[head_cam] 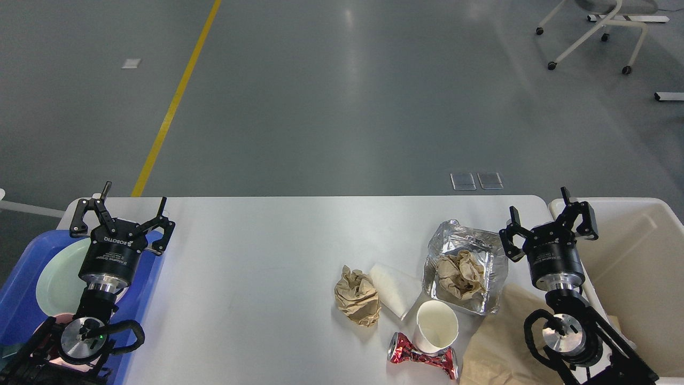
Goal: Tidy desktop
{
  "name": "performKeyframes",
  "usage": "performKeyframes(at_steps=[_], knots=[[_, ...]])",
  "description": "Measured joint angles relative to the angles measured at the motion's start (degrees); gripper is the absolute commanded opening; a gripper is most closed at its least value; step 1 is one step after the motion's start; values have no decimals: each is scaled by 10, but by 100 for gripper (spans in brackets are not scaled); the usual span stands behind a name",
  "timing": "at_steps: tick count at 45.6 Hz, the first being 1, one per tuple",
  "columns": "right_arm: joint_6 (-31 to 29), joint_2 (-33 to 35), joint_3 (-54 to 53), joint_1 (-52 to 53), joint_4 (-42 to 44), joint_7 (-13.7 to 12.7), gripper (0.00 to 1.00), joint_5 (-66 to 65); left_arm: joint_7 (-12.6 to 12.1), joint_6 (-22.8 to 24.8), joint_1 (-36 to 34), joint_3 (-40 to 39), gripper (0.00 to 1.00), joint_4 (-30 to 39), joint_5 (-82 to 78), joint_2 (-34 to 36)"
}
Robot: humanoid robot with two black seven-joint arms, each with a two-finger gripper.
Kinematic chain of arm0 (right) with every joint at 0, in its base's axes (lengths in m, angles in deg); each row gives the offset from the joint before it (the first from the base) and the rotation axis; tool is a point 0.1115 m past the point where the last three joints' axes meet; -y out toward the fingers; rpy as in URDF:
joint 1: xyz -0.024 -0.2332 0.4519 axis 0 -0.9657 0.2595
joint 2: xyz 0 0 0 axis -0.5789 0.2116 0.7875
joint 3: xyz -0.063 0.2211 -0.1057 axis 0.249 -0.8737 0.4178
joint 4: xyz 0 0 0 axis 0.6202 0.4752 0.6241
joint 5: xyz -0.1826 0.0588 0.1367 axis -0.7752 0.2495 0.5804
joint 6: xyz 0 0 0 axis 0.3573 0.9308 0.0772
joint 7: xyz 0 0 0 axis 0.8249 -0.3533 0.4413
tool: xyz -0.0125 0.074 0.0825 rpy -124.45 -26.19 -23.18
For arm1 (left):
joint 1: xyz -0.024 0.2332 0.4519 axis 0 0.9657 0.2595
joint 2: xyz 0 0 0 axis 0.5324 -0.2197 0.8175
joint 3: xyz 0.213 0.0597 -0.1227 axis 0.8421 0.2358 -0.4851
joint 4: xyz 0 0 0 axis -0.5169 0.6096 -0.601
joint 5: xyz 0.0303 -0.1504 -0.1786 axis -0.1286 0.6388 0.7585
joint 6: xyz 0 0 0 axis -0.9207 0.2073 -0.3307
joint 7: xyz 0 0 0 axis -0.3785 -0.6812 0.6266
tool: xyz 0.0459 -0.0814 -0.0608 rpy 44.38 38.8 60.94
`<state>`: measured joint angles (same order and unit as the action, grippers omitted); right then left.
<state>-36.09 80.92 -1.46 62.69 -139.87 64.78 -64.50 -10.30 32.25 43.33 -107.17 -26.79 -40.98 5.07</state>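
Both grippers spread and empty, left [133,206] above tray [21,289], right [551,214] between foil [470,251] and bin [630,256], apparently staged for litter transfer; wads, cup [437,326], can [422,359] grouped on bench [256,256] near right.

Crushed red can [423,357] — against paper cup [436,327]

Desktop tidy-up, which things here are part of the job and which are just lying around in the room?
Part of the job: desktop, crumpled brown paper, foil tray, paper cup, crushed red can, cream bin, blue tray.

Just lying about: chair, yellow floor line.
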Motion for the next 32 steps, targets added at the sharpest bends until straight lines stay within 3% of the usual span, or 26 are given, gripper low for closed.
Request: performKeyframes(at_steps=[32], knots=[[-3, 1, 10, -2, 12, 1, 100, -2, -1, 0, 0, 0, 96, 0, 0, 1]])
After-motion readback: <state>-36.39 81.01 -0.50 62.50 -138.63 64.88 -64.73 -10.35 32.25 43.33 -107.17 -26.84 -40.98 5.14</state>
